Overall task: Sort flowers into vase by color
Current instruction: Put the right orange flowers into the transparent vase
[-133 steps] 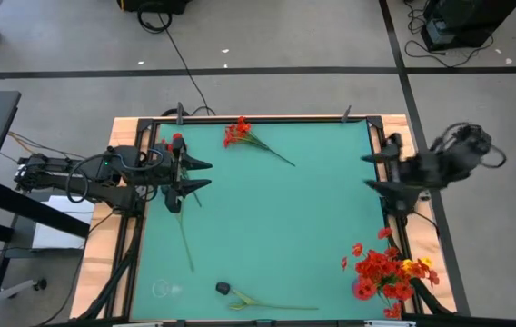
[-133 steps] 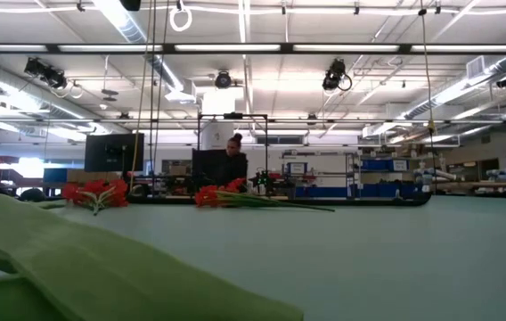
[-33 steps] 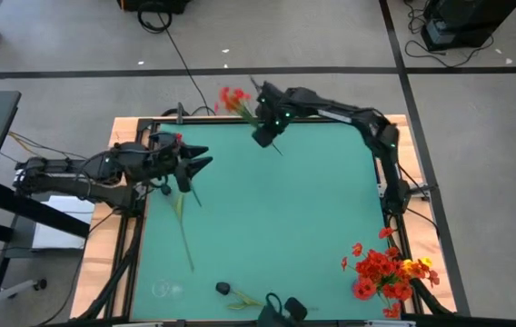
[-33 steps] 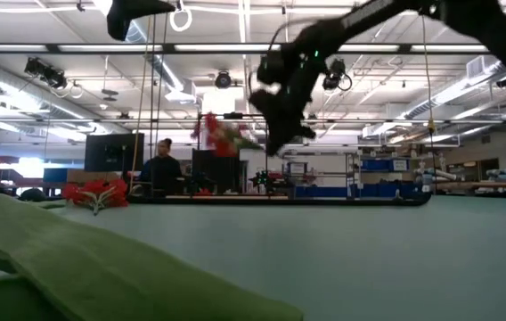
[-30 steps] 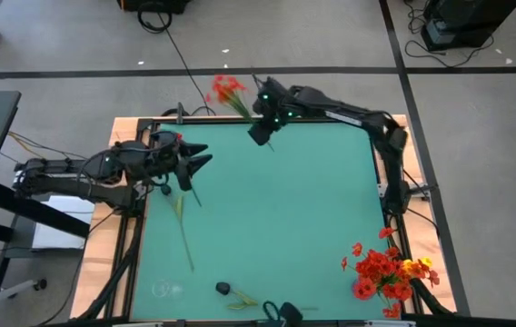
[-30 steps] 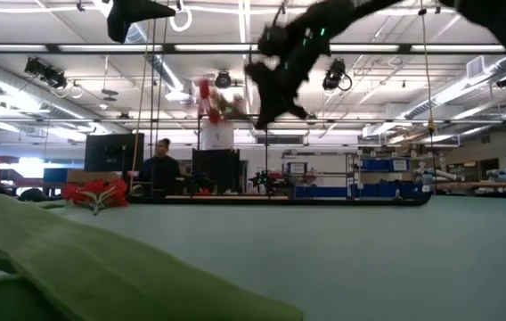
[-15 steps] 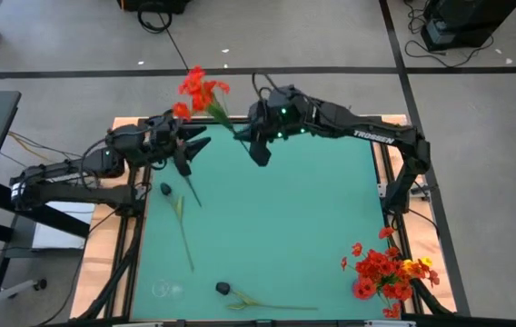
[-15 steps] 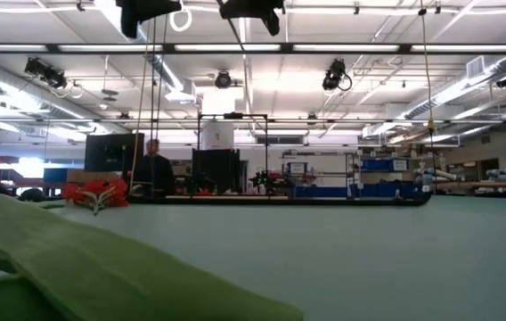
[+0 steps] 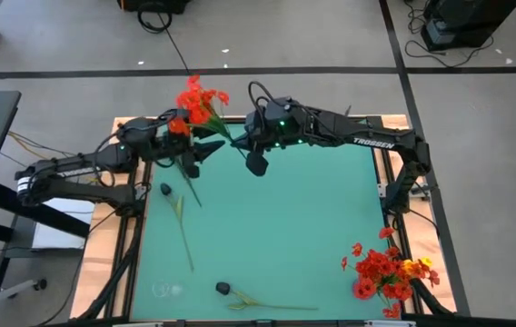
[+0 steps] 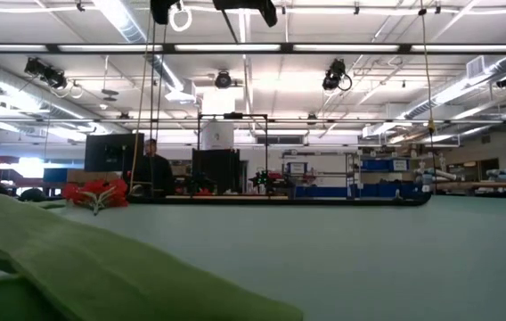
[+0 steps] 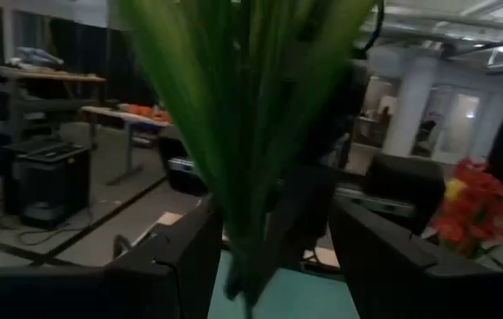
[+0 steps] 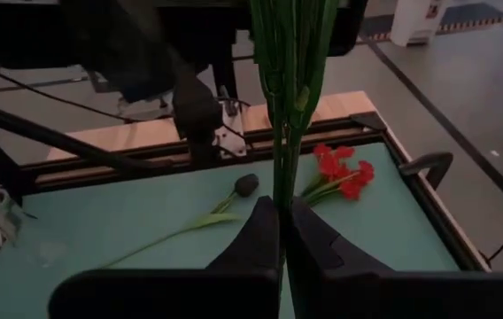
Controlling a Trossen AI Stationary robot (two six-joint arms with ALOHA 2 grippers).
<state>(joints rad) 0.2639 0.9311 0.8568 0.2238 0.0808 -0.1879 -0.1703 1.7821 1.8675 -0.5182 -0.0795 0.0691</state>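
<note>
1. The left jaws point(image 9: 205, 148) have risen off the surface point(image 9: 312, 227) and sit partly open around the green stems, not yet gripping.
2. Between both jaws, the red spray point(image 9: 199, 98), lying flat seconds ago, now hangs aloft: a hand-over looks underway.
3. The right jaws point(image 9: 251, 155) stay clamped tight on thin, smooth stems, papery blooms beyond them.
4. Far right, well apart from both, the filled bunch point(image 9: 387, 271) waits.

A green table point(image 9: 285, 227) bears a dark-headed flower point(image 9: 172, 198), another stem point(image 9: 267, 304), and a red-orange bunch point(image 9: 385, 272).
</note>
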